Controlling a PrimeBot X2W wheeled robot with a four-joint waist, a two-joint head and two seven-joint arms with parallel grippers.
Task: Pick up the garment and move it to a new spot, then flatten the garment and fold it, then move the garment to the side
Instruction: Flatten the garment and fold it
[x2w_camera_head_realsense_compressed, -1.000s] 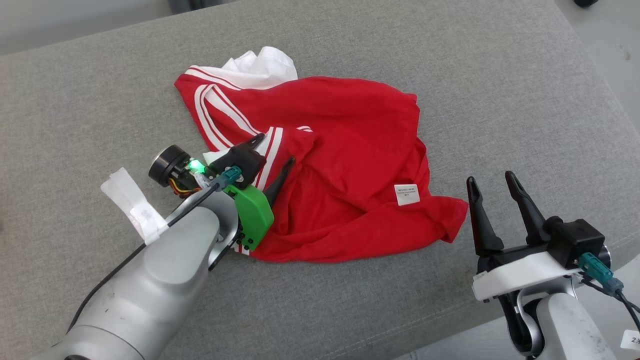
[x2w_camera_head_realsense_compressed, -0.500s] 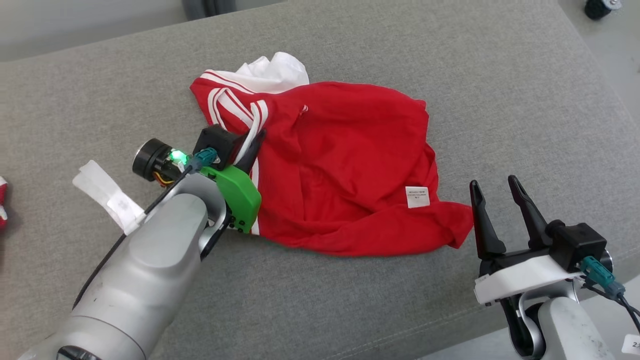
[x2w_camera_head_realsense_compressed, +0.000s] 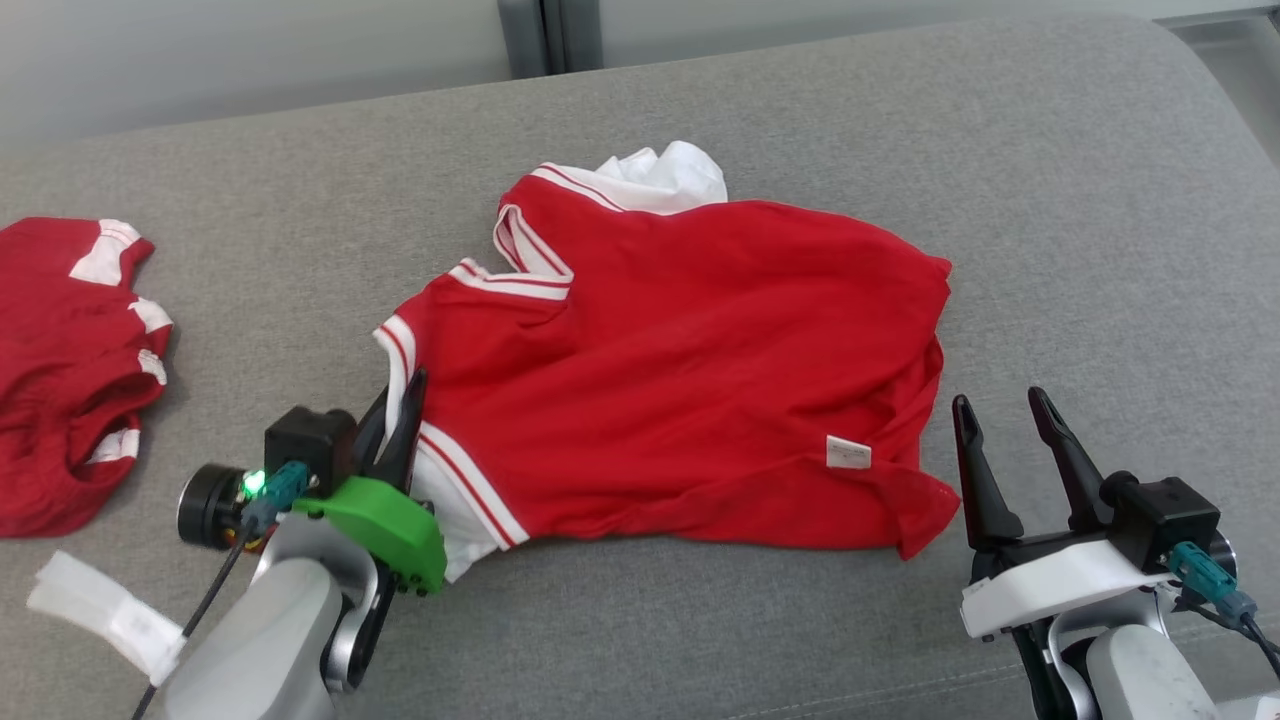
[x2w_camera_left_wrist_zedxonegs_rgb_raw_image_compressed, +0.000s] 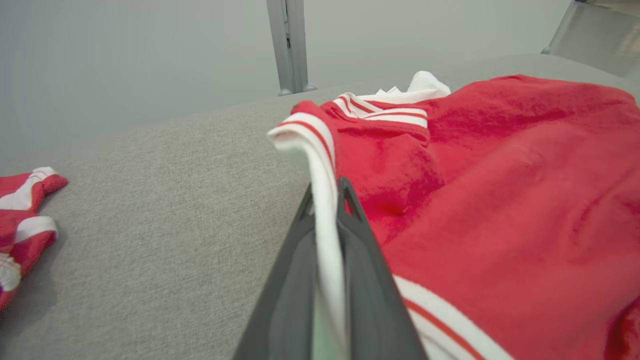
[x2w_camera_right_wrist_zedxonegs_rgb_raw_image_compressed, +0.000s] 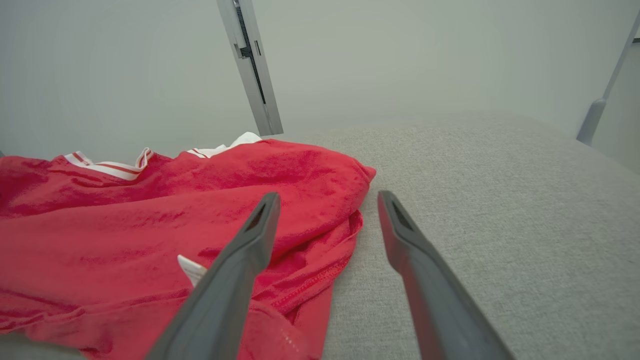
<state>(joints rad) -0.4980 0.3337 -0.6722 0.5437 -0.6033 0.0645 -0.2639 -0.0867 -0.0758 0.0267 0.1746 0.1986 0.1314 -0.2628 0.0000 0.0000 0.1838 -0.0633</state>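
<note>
One red cloth (x2w_camera_head_realsense_compressed: 70, 370) lies left of garment (x2w_camera_head_realsense_compressed: 700, 380).

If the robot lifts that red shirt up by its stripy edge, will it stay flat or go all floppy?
Probably floppy: the red shirt lies in soft wrinkles on the grey cushion. It looks thin and light, so the left gripper, shut on just its striped edge, should lift it easily. The rest would likely dangle and bunch.

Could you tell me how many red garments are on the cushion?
2. One garment lies centrally, its striped edge in the left gripper; a second garment lies far left, partly cropped.
</note>
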